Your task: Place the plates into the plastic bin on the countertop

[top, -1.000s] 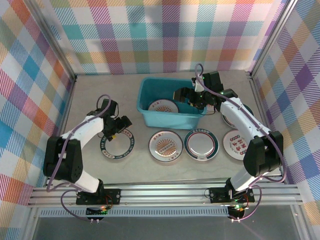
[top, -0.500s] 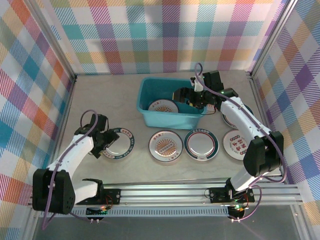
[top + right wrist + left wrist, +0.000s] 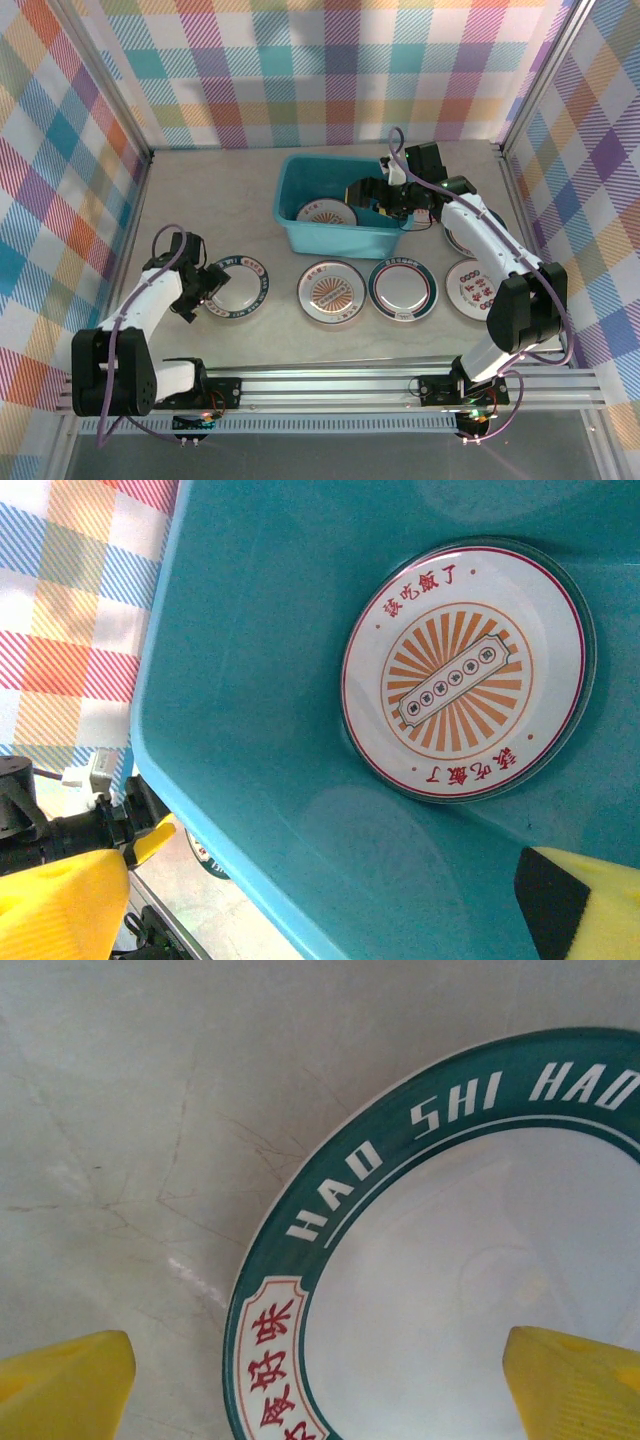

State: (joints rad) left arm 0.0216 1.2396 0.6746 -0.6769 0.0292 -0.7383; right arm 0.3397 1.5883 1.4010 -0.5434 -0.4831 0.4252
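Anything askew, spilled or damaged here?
Nothing stands out. The plastic bin sits upright with one plate flat inside; the other plates lie flat on the countertop, with no visible chips or spills.

Plastic bin [image 3: 345, 240] at the countertop's [image 3: 200, 200] middle rear, one plate [image 3: 325, 212] in its left end, row of four plates [image 3: 402, 288] before it (leftmost plate [image 3: 235, 285] set apart), another plate [image 3: 455, 242] right of the bin, partly hidden.
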